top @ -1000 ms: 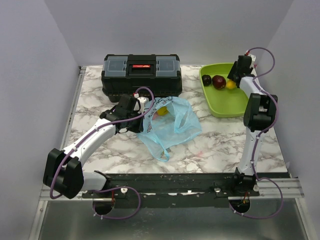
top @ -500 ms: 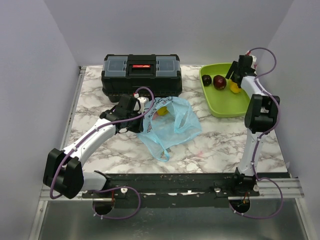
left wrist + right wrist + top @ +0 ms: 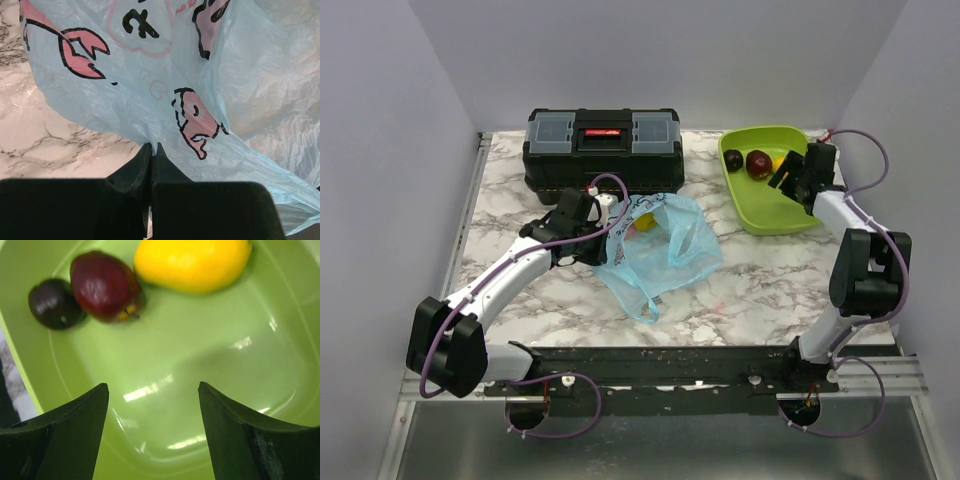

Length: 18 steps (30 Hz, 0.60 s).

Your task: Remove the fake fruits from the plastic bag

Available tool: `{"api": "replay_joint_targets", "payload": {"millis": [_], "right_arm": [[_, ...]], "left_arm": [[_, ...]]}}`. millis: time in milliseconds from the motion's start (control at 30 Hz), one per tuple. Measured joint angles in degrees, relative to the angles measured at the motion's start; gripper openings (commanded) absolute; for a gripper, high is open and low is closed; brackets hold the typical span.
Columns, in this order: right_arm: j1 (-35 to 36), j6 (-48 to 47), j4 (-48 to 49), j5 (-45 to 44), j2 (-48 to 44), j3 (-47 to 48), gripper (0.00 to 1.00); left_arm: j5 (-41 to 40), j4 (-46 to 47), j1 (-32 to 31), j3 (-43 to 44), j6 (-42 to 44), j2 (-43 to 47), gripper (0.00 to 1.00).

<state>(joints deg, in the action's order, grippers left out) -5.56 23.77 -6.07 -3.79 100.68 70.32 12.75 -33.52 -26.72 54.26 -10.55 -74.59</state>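
Slippage of thin blue plastic bag (image 3: 665, 252) from pinching left hand (image 3: 151, 148) would bury its yellow plastic fruit (image 3: 645, 222); right hand (image 3: 152, 388) wide, empty.

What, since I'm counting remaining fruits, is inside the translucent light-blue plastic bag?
One glossy yellow plastic fruit shows through the translucent light-blue plastic bag near its opening; crumpled folds hide anything deeper.

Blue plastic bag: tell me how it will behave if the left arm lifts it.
Probably floppy: the bag is thin, creased film, bunching where the left end effector pinches it. Likely light, though the yellow fruit inside would make it sag and could roll out.
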Motion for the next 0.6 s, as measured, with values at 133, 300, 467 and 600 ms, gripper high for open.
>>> {"api": "replay_joint_targets", "payload": {"millis": [133,300,467,600], "right_arm": [[0.28,0.66,0.28,2.34,-5.09,-6.64,0.75],[1.75,1.49,0.52,5.42,-13.66,-11.85,0.75],[7.96,3.45,1.75,7.21,-21.90,-14.67,0.75],[16.61,5.42,2.08,7.45,-25.94,-15.39,0.75]], "left_arm": [[0.28,0.00,0.00,0.00,0.00,0.00,0.00],[0.74,0.00,0.00,0.00,0.00,0.13,0.00],[1.07,0.00,0.00,0.00,0.00,0.22,0.00],[1.22,0.00,0.00,0.00,0.00,0.22,0.00]]}}
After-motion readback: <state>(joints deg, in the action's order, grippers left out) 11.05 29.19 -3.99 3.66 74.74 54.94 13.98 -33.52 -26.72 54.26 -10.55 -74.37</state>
